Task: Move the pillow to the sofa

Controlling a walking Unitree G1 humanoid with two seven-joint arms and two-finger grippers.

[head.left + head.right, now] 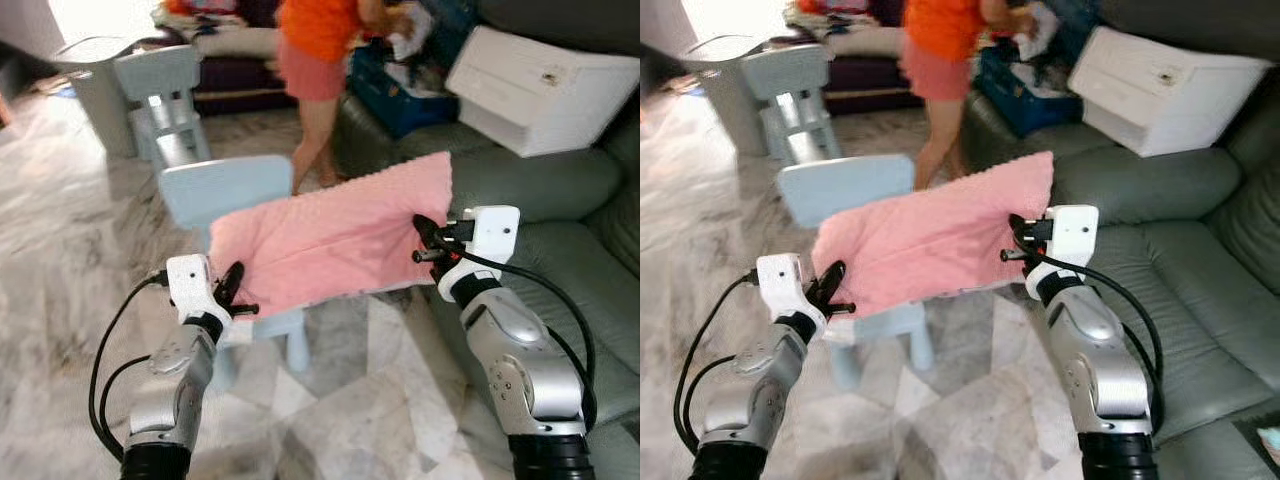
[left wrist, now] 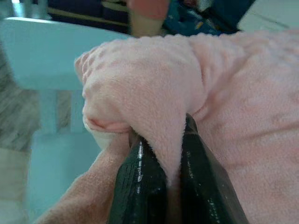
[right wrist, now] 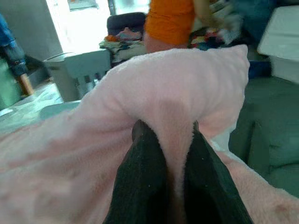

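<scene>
Grey-green leather sofa (image 1: 560,200) fills the robot's right side, seat cushions bare in front, a white box (image 1: 540,90) resting on its upper part. Floor is pale veined marble (image 1: 60,250). A person in an orange top and pink shorts (image 1: 315,50) stands at the far end of the sofa.

Pink pillow (image 1: 330,235): flat, roughly rectangular, soft fleece cover with a raised dotted texture, slack rather than firm. It hangs stretched between the two grippers, above and in front of a light blue child's chair (image 1: 225,190), right corner raised higher and lying close to the sofa's front edge. Whether its underside touches the chair seat cannot be told. A second light blue chair (image 1: 160,90) stands farther back beside a grey bin (image 1: 95,80).

Right gripper (image 1: 428,240): both black fingers pinched on a fold at the pillow's right edge; the wrist view shows fabric squeezed between them.

Left gripper (image 1: 232,290): fingers (image 2: 140,182) clamped on a bunched fold at the lower left corner, fleece wedged in the narrow gap.
</scene>
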